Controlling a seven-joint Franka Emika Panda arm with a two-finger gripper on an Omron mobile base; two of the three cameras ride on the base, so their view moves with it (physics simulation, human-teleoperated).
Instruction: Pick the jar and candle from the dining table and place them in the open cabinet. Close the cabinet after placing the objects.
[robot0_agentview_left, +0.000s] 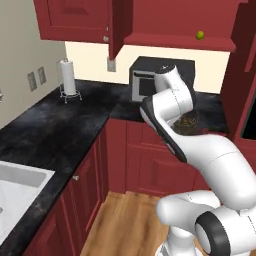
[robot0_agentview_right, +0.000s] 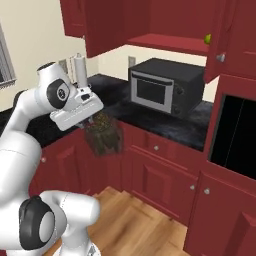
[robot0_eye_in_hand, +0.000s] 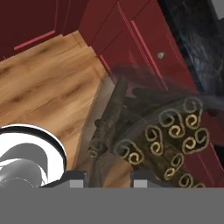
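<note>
The red cabinet (robot0_agentview_right: 165, 20) is standing open high above the hand and off to its far side, its inner shelf (robot0_agentview_left: 180, 41) showing with a small green ball (robot0_agentview_left: 200, 35) sitting on it. Just beneath that shelf, beyond the hand, a black microwave (robot0_agentview_right: 167, 85) is resting on the dark marbled counter (robot0_agentview_left: 45, 125). Further off, behind the hand by the wall, a paper towel roll (robot0_agentview_left: 67, 77) is standing upright on its wire stand. The gripper (robot0_agentview_right: 95, 120) is hanging over the wooden floor in front of the low red drawer fronts, its fingers clamping narrowly on the jar (robot0_agentview_right: 105, 135). The jar is dangling tilted below the hand, and its dark curled sticks (robot0_eye_in_hand: 175, 140) are showing through the glass.
</note>
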